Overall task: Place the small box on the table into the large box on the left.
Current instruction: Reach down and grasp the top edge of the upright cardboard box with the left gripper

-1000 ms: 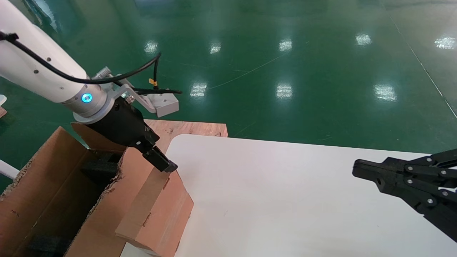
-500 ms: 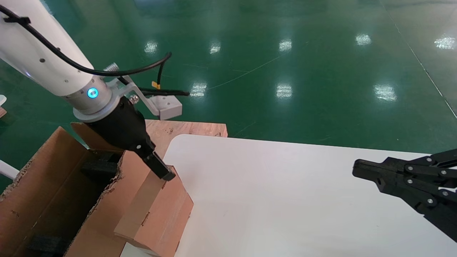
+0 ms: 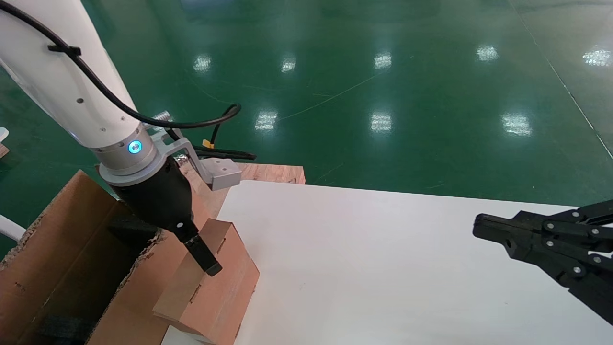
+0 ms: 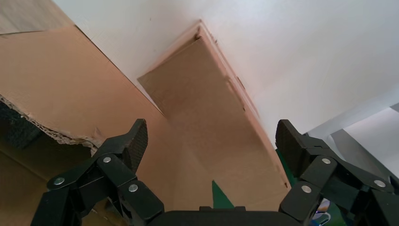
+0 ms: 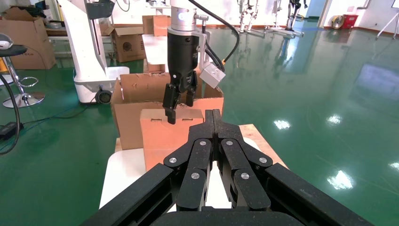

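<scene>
The small box (image 3: 215, 292) lies at the left edge of the white table (image 3: 383, 268), against the ragged flap of the large box (image 3: 57, 239). The large box stands open on the left with black foam (image 3: 129, 225) inside. My left gripper (image 3: 203, 256) is open, low over the small box's lid. In the left wrist view its fingers (image 4: 134, 141) stand wide on either side of the small box (image 4: 207, 122), beside the large box's flap (image 4: 61, 80). My right gripper (image 3: 479, 227) is shut and empty over the table's right side. The right wrist view shows it (image 5: 212, 113) pointing at the small box (image 5: 160, 136).
A reddish wooden board (image 3: 268, 172) lies behind the table's far left corner. Shiny green floor surrounds the table. In the right wrist view, a white robot base (image 5: 94, 70), more cartons (image 5: 124, 42) and a stool (image 5: 14, 70) stand beyond the large box (image 5: 136, 92).
My left gripper has moved down and toward me along the small box's lid, its wrist now more upright. The small box and the right arm have not moved.
</scene>
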